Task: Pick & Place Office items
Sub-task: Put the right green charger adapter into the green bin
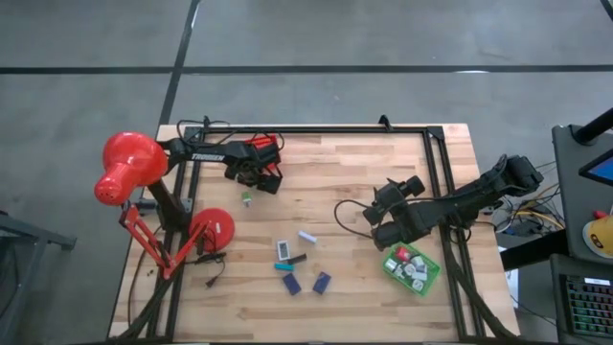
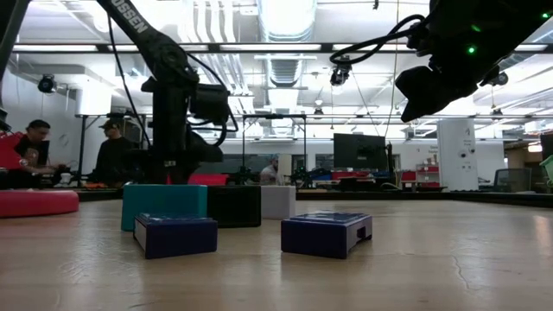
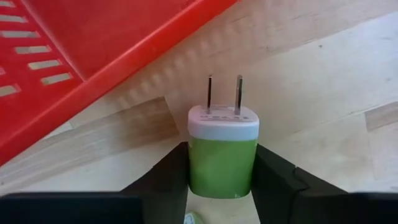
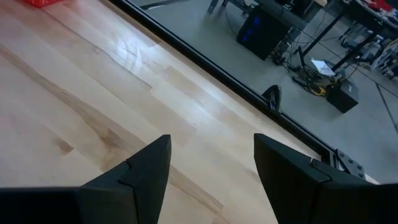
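A small green plug adapter [image 3: 222, 155] with a white face and two metal prongs sits between the fingers of my left gripper [image 3: 222, 171], which points down just near of the red tray [image 1: 259, 158]. In the high view another small item shows as a green speck near that gripper. My right gripper [image 4: 211, 165] hangs open above bare wood at the table's right [image 1: 386, 218], with nothing between its fingers. More office items lie mid-table: a white piece [image 1: 306, 236], a teal one [image 1: 284, 251] and two navy blocks [image 1: 290, 284], [image 1: 322, 282]. My left gripper pinches the adapter's green body [image 3: 198, 163] between its two fingers, one on each side wall. The fingers come from above, pointing down. The prongs [image 3: 224, 93] lie level and point toward the red tray. Whether the adapter rests on the wood or hangs clear, I cannot tell.
A big red desk lamp [image 1: 129, 168] with its round base [image 1: 213, 230] stands at the left. A green tray [image 1: 412, 268] with several small pieces sits near the right front. Black frame rails [image 1: 316, 131] run along the table's far and side edges.
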`<state>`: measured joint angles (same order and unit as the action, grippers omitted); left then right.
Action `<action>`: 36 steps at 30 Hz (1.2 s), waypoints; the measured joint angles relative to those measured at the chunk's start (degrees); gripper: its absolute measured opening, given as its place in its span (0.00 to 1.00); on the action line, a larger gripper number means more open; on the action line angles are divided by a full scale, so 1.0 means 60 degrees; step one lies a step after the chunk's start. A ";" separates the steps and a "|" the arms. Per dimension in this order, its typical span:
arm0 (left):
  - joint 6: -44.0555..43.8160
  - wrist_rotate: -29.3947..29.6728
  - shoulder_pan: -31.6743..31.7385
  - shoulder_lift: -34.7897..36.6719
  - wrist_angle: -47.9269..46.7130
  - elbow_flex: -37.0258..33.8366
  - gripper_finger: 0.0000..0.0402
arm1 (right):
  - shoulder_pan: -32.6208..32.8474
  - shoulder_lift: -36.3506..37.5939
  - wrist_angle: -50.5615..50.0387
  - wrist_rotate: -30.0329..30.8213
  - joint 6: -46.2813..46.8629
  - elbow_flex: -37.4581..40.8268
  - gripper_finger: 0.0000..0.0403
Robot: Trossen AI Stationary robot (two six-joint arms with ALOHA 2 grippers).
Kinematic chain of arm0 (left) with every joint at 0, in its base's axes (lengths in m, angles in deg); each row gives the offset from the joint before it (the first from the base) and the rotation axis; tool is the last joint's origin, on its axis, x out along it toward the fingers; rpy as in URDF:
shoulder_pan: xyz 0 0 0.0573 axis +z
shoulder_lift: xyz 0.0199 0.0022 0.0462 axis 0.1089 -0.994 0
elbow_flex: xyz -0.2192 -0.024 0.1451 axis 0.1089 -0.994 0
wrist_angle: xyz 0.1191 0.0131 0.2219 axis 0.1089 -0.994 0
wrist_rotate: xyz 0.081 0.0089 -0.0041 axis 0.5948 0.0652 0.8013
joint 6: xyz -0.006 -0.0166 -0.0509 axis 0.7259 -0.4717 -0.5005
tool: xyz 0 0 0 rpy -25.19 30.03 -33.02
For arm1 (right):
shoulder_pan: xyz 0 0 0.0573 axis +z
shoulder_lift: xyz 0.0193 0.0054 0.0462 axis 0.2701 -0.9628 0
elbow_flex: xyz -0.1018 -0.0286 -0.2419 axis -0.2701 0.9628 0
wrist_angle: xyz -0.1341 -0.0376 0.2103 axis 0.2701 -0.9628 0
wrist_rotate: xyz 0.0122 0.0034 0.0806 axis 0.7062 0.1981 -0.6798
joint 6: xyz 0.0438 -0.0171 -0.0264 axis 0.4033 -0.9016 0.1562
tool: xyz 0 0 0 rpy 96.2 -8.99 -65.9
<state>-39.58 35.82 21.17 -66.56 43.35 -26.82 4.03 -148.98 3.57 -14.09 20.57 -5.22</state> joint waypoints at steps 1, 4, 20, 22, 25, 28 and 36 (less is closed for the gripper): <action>-0.0002 -0.0001 0.0000 0.0003 -0.0006 -0.0028 0.33 | 0.0000 0.0000 0.0005 0.0000 0.0000 0.0000 0.56; 0.0001 0.0004 0.0000 0.0006 0.0002 -0.0029 0.32 | 0.0000 0.0000 0.0009 0.0000 0.0000 0.0000 0.56; 0.0424 0.0000 0.0000 -0.0071 -0.0139 0.0341 0.36 | 0.0000 0.0000 0.0020 -0.0032 -0.0087 0.0000 0.56; 0.0505 -0.0001 -0.0001 -0.0067 -0.0120 0.0558 0.36 | 0.0000 0.0000 0.0020 -0.0100 -0.0090 0.0000 0.56; 0.0718 -0.0008 -0.0041 -0.0064 -0.0158 0.0897 0.36 | 0.0000 0.0000 0.0013 -0.0091 -0.0087 0.0000 0.56; 0.0970 -0.0015 -0.0111 -0.0064 -0.0164 0.1301 0.36 | -0.0018 0.0000 0.0013 -0.0091 -0.0025 0.0000 0.56; 0.2514 -0.0070 -0.0668 -0.0053 -0.0187 0.2459 0.36 | -0.0036 0.0000 0.0021 -0.0091 0.0011 -0.0022 0.56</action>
<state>-24.49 35.40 17.16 -66.87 42.23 -12.07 3.82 -148.98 3.69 -14.63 20.63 -5.35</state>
